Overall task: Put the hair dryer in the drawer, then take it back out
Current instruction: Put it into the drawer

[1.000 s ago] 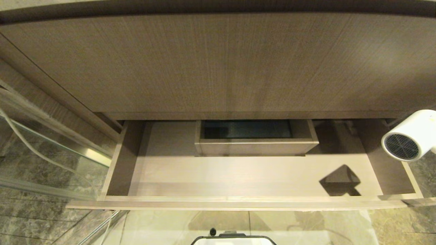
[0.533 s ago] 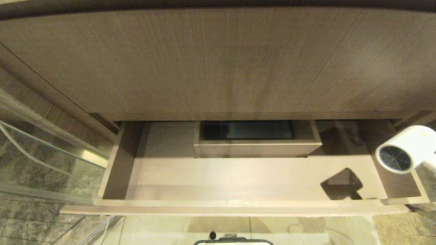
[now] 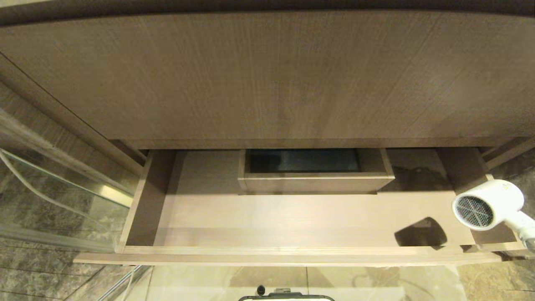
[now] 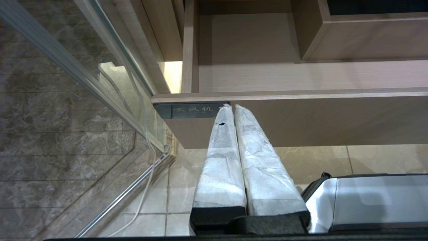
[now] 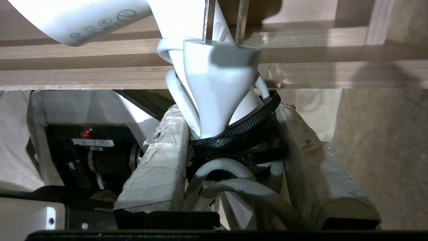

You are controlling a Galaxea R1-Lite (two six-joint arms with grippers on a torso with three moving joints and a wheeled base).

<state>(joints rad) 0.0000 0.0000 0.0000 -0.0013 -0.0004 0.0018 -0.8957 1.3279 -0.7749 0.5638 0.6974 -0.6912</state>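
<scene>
The drawer [image 3: 267, 254] stands pulled out, wide and shallow, its wood-grain floor bare. The white hair dryer [image 3: 487, 205] hangs over the drawer's right end, grey grille facing left, handle running off the right edge. In the right wrist view my right gripper [image 5: 230, 110] is shut on the hair dryer's handle and bundled white cord [image 5: 234, 187], tied with black straps; the plug [image 5: 217, 83] points toward the drawer and the barrel [image 5: 83, 16] sits beyond it. My left gripper [image 4: 230, 106] is shut and empty, parked in front of the drawer front [image 4: 301, 120] near its left end.
A boxed cutout [image 3: 315, 171] stands at the drawer's middle back. A taller wood-grain panel [image 3: 267, 75] overhangs it. A glass door with a metal frame [image 3: 62, 196] and a white cable [image 4: 143, 134] are to the left. A dark label [image 4: 190, 110] marks the drawer front. My base [image 3: 286, 297] is just below.
The hair dryer has come down and slightly left, from beside the drawer's back right corner to low over its right end. The view has shifted a little. The left gripper has stayed put.
</scene>
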